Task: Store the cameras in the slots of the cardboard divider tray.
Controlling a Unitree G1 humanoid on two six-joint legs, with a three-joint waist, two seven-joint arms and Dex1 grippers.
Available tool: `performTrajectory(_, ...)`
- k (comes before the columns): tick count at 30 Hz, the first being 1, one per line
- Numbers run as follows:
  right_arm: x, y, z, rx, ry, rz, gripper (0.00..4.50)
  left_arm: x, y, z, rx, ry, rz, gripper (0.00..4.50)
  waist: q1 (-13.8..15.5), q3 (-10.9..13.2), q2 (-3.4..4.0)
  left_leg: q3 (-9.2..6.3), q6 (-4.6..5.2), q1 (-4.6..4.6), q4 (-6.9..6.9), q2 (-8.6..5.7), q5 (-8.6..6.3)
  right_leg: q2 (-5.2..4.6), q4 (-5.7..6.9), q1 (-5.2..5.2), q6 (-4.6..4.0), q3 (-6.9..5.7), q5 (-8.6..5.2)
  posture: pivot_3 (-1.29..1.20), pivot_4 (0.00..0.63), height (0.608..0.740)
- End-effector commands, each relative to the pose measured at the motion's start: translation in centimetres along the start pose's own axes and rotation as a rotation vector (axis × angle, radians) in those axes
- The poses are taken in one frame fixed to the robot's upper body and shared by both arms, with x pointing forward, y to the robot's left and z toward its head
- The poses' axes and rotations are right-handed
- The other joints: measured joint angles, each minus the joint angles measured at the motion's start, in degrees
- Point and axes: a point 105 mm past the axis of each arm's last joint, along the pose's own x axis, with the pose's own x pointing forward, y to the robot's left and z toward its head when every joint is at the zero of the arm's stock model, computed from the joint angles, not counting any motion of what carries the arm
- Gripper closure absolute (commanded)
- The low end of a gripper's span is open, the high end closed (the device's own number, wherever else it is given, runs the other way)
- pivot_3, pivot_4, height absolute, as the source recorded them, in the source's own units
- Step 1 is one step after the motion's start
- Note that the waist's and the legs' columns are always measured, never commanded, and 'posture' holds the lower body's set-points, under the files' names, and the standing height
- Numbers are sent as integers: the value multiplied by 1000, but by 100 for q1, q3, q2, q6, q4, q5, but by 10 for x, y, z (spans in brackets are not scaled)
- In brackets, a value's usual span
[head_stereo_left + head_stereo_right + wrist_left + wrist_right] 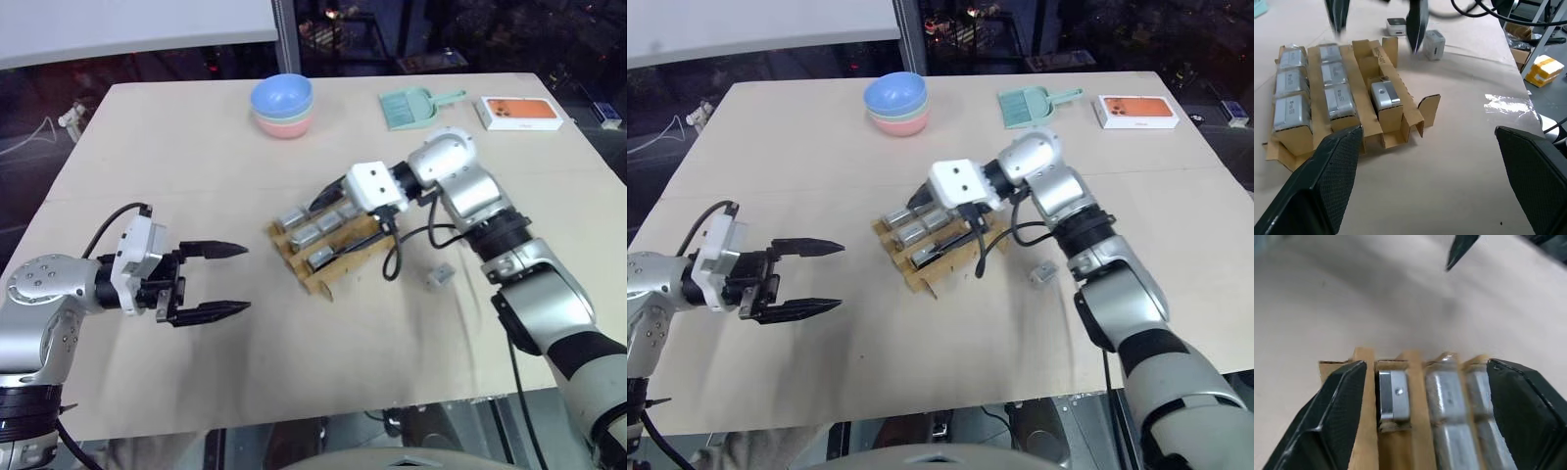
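The cardboard divider tray (323, 245) lies at the centre of the frame on the table (196, 147), with silver-grey cameras (1334, 88) filling most slots. The right gripper (1422, 396) hovers over it, fingers spread, grasping nothing. One loose camera (440, 276) lies right of the tray. At lower left, the left gripper (220, 279) is released wide, empty.

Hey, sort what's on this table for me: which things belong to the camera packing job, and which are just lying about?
Part of the job:
- cardboard divider tray
- cameras in its slots
- loose camera on the table
- another loose camera beyond the tray

Just lying about:
- stacked bowls
- teal dustpan
- orange-and-white phone box
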Motion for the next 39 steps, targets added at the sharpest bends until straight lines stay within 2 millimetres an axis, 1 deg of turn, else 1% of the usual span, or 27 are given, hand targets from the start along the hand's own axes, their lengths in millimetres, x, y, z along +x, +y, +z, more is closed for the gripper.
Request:
performTrajectory(1, -42, 15, 20, 100, -51, -50, 631, 5, 3, 8, 43, -19, -37, 0, 56, 2, 3, 2, 8, 0, 0, -1, -5, -1, 0, 0, -1, 0, -1, 0, 150, 740)
performTrajectory(4, -74, 44, 3, 201, 20, -96, 631, 10, 6, 9, 49, -22, -66, 0, 91, 0, 0, 6, 12, 5, 0, -7, -7, 4, -1, 1, -2, -2, -2, 0, 150, 740)
performTrajectory(6, -87, 64, -8, 278, 46, -125, 631, 12, 8, 9, 55, -22, -84, 0, 149, 0, 0, -1, 12, 2, 1, -10, -7, 2, -4, 4, -1, -8, -2, 0, 150, 740)
performTrajectory(9, -99, 86, -17, 371, 59, -168, 631, 14, 10, 10, 60, -23, -102, 0, 125, 2, 0, 12, 14, -2, 2, -13, -8, 0, -10, 1, 0, 0, -3, 0, 150, 740)
performTrajectory(11, -107, 99, -26, 390, 98, -192, 631, 15, 12, 11, 63, -23, -110, 0, 62, 2, 0, 18, 14, 5, 3, -9, -8, 6, -6, 1, 2, 7, -2, 0, 150, 740)
performTrajectory(15, -115, 116, -46, 393, 199, -198, 631, 16, 13, 11, 62, -19, -131, 0, 49, 2, -1, 17, 15, 10, 4, -8, -8, 10, -3, 3, 5, 9, -4, 0, 150, 740)
performTrajectory(18, -117, 121, -61, 357, 288, -158, 631, 17, 15, 12, 66, -18, -136, 0, 51, 2, -1, 21, 15, 10, 6, -8, -8, 10, -4, 2, 5, 13, -5, 0, 150, 740)
performTrajectory(23, -112, 119, -83, 272, 382, -62, 631, 15, 13, 12, 61, -17, -143, 0, 56, 3, -2, 19, 15, 9, 6, -8, -8, 11, -5, 2, 4, 13, -5, 0, 150, 740)
performTrajectory(26, -112, 118, -91, 242, 416, -24, 631, 14, 11, 12, 60, -14, -146, 0, 60, 4, -2, 18, 15, 6, 6, -8, -8, 12, -6, 1, 3, 13, -4, 0, 150, 740)
performTrajectory(30, -108, 113, -92, 229, 390, -17, 631, 14, 9, 12, 58, -10, -158, 0, 62, 4, -2, 18, 15, 4, 6, -8, -8, 11, -8, 1, 3, 14, -4, 0, 150, 740)
performTrajectory(33, -107, 114, -92, 220, 390, -5, 1356, 14, 9, 12, 61, -8, -163, 0, 80, 4, -2, 15, 15, 4, 7, -8, -8, 11, -7, 2, 2, 13, -4, 0, 150, 740)
performTrajectory(34, -107, 115, -93, 221, 389, -1, 1803, 14, 9, 12, 63, -7, -163, 0, 77, 4, -2, 16, 15, 4, 7, -8, -7, 11, -7, 2, 1, 13, -5, 0, 150, 740)
performTrajectory(35, -107, 115, -93, 221, 389, 2, 2074, 14, 10, 12, 63, -6, -163, 0, 73, 4, -2, 17, 15, 4, 8, -8, -8, 10, -7, 2, 1, 13, -5, 0, 150, 740)
performTrajectory(36, -107, 116, -93, 221, 389, 3, 2746, 14, 11, 12, 64, -5, -163, 0, 72, 4, -2, 17, 15, 5, 8, -8, -8, 11, -6, 2, 1, 13, -5, 0, 150, 740)
performTrajectory(38, -107, 117, -94, 221, 392, 9, 3687, 14, 10, 12, 65, -5, -164, 0, 72, 4, -2, 16, 15, 6, 8, -8, -7, 11, -5, 2, 1, 13, -4, 0, 150, 740)
performTrajectory(39, -107, 117, -93, 224, 388, 10, 3963, 14, 10, 12, 65, -5, -165, 0, 72, 4, -2, 16, 15, 6, 8, -8, -7, 11, -5, 2, 1, 13, -4, 0, 150, 740)
